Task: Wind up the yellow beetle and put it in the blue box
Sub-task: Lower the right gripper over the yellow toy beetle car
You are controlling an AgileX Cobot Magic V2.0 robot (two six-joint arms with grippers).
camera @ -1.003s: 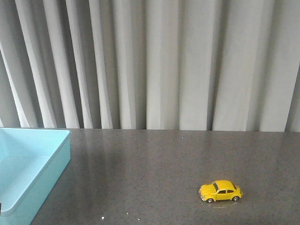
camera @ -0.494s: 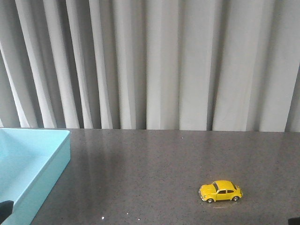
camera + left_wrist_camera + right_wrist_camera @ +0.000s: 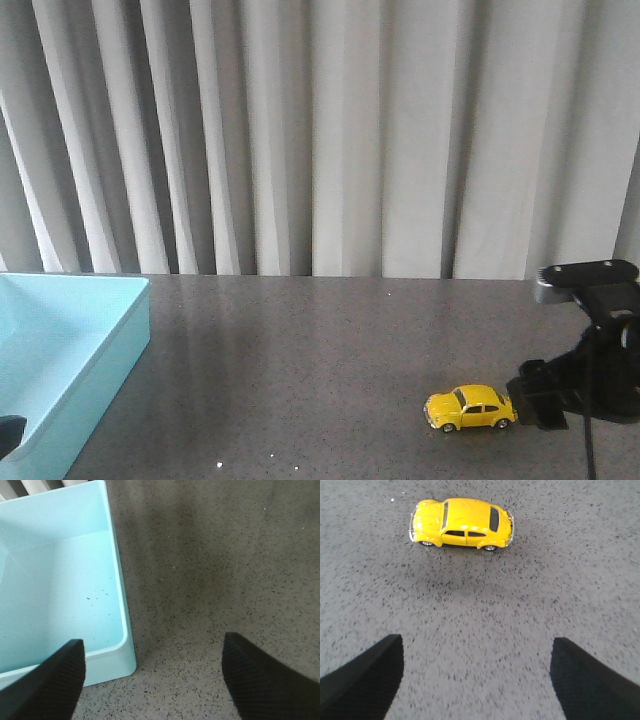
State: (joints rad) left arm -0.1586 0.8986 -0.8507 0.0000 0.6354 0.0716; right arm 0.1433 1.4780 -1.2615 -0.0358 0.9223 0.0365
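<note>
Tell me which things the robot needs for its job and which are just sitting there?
Needed for the job:
- yellow beetle, on the table, not yet picked up
- blue box, with nothing in the part that shows
- right gripper, open near the beetle
- left gripper, open beside the box

Just there:
- grey table
- curtain behind it

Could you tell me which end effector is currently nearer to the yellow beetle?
Right. The right end effector is open beside the yellow beetle, not touching it; the left end effector is open at the blue box corner, far across the table.
</note>
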